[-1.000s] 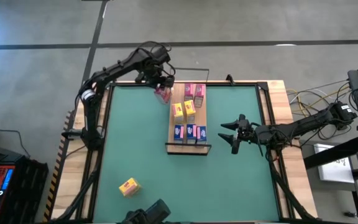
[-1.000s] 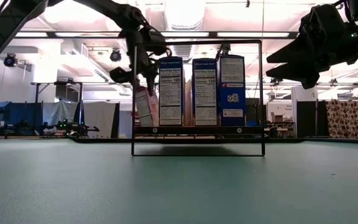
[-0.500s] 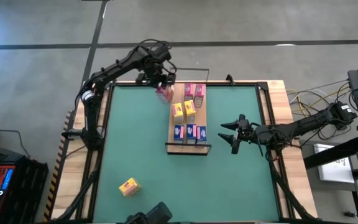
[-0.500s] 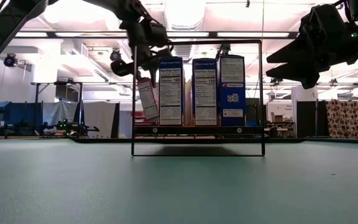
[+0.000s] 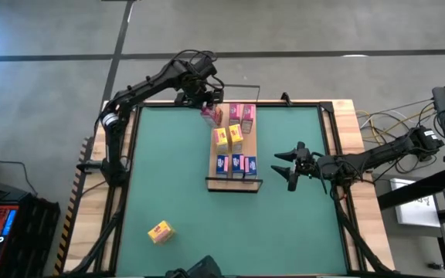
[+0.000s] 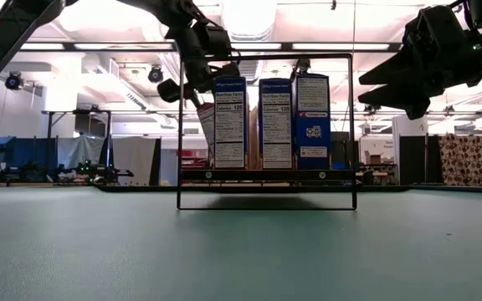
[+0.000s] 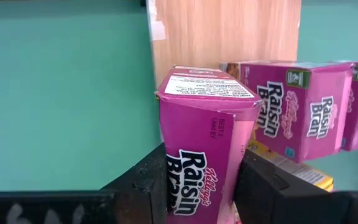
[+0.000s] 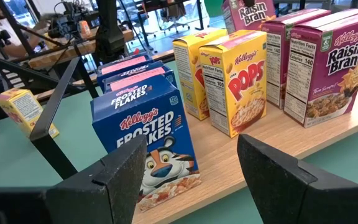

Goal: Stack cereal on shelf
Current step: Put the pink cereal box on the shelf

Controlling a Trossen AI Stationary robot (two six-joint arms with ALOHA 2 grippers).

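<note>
My left gripper (image 5: pixel 208 99) is shut on a pink Raisin Bran box (image 5: pixel 212 115) at the far left corner of the light-wood shelf (image 5: pixel 242 150). The low view shows that box (image 6: pixel 205 130) beside the shelf's wire rail (image 6: pixel 180 134). Standing on the board are two pink boxes (image 5: pixel 242 113), yellow boxes (image 5: pixel 229 137) and three blue boxes (image 5: pixel 236 164). One yellow box (image 5: pixel 160 231) lies on the green table near the left front. My right gripper (image 5: pixel 287 167) is open, to the right of the shelf, touching nothing. My left gripper pinches the pink box between its two fingers (image 7: pixel 143 182), one on each side of the box (image 7: pixel 197 174). It comes from above, slanting from the far side, and grips the upper end (image 6: pixel 202 107). The box hangs below, slightly tilted and clear of the table.
Black wire rails (image 6: pixel 351 125) stand at the shelf's short ends. The right wrist view looks along the rows of blue (image 8: pixel 148 134), yellow (image 8: pixel 241 81) and pink (image 8: pixel 331 65) boxes. Bare green table lies left of and in front of the shelf. Wooden table edges frame the mat.
My left gripper has carried the pink box up and toward the table's right, from beside the shelf's far left corner to over that corner. The box stays gripped and has come to lean more. My right arm has kept still.
</note>
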